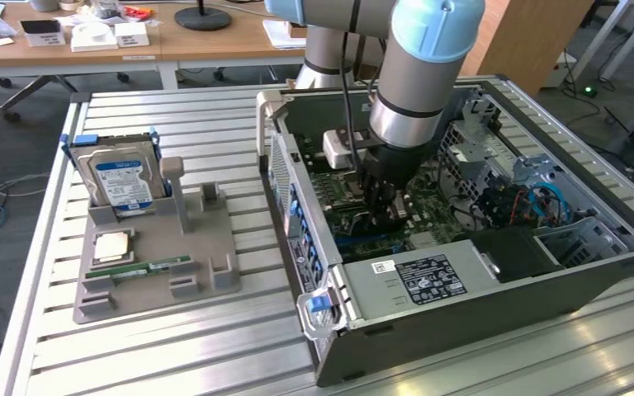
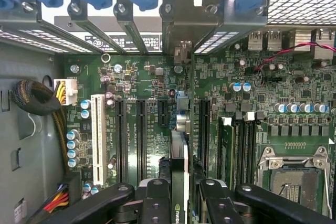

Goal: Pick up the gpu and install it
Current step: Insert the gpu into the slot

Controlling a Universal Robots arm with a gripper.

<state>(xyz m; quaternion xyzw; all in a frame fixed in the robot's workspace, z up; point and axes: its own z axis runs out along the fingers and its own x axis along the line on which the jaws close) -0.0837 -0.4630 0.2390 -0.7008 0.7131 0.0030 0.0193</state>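
Gripper (image 1: 385,210) is down inside the open grey metal tower case (image 1: 581,272), its black jaws pinching the gpu (image 2: 179,153) across its flat faces. The thin card stands on edge over the green motherboard (image 2: 252,103). Its long axis runs parallel to the black expansion slots (image 2: 122,135), far end toward the case's rear slot bars (image 2: 128,22).

Slatted aluminium counter (image 1: 163,363), exterior view. Two items rest directly on its slats: a grey moulded parts holder (image 1: 212,247) and, at the holder's 3 o'clock, an open computer case (image 1: 494,330) lying on its side, near but apart.
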